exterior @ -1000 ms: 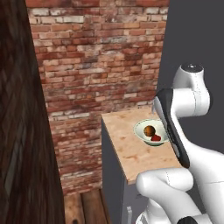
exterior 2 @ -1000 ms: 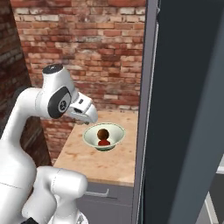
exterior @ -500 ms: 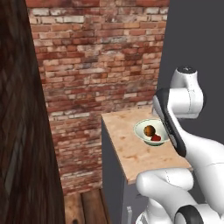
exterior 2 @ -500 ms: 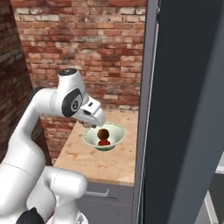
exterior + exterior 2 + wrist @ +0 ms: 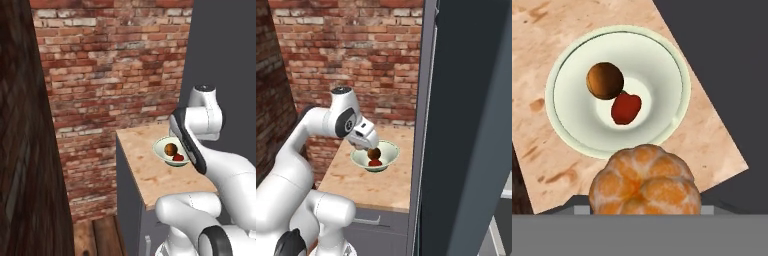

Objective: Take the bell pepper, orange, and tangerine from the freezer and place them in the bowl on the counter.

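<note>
Pincer (image 5: 370, 145) pinching one segmented tangerine (image 5: 645, 181), hung just above the bowl's near rim in the hand view. One freezer (image 5: 471, 125) stands tall and dark at the right of the right base view. One surface (image 5: 150, 170), light speckled wood, runs out from the brick wall. One bowl (image 5: 572, 135) sits near its far end, beside the freezer. Inside lie two fruits, touching: one brown orange (image 5: 604, 80) and one red bell pepper (image 5: 626, 108).

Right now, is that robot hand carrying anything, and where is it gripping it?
Yes: a peeled, segmented tangerine sits in the gripper above the bowl. The fingertips are hidden behind it.
</note>
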Robot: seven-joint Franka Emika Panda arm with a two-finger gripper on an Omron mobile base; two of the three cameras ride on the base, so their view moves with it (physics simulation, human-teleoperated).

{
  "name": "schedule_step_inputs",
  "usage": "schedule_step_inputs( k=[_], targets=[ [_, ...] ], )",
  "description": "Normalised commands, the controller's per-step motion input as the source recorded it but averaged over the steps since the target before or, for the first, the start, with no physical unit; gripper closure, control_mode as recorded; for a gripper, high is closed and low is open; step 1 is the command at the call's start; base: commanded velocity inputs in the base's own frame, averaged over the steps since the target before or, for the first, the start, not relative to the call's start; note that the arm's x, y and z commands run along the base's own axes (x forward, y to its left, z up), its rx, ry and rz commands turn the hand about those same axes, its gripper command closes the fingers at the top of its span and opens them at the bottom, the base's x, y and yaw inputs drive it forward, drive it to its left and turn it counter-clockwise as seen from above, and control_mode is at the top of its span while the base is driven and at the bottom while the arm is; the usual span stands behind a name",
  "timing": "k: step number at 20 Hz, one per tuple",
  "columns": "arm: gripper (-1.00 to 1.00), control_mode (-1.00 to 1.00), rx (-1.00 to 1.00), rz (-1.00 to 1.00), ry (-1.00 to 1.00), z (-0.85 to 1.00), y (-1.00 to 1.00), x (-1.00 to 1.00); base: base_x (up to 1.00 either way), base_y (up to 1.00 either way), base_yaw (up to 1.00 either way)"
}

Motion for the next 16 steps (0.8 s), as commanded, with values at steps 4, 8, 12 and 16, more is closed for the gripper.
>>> schedule_step_inputs(
  k=[4, 8, 12, 16],
  targets=[
    [1.0, -1.0, 0.0, -0.04, 0.05, -0.29, -0.01, 0.23, 0.0, 0.0, 0.0],
    [1.0, -1.0, 0.02, -0.01, 0.01, -0.25, -0.06, 0.19, 0.0, 0.0, 0.0],
    [1.0, -1.0, 0.02, 0.0, 0.0, -0.24, -0.07, 0.17, 0.0, 0.0, 0.0],
    [1.0, -1.0, 0.02, 0.0, 0.0, -0.27, -0.12, 0.21, 0.0, 0.0, 0.0]
  ],
)
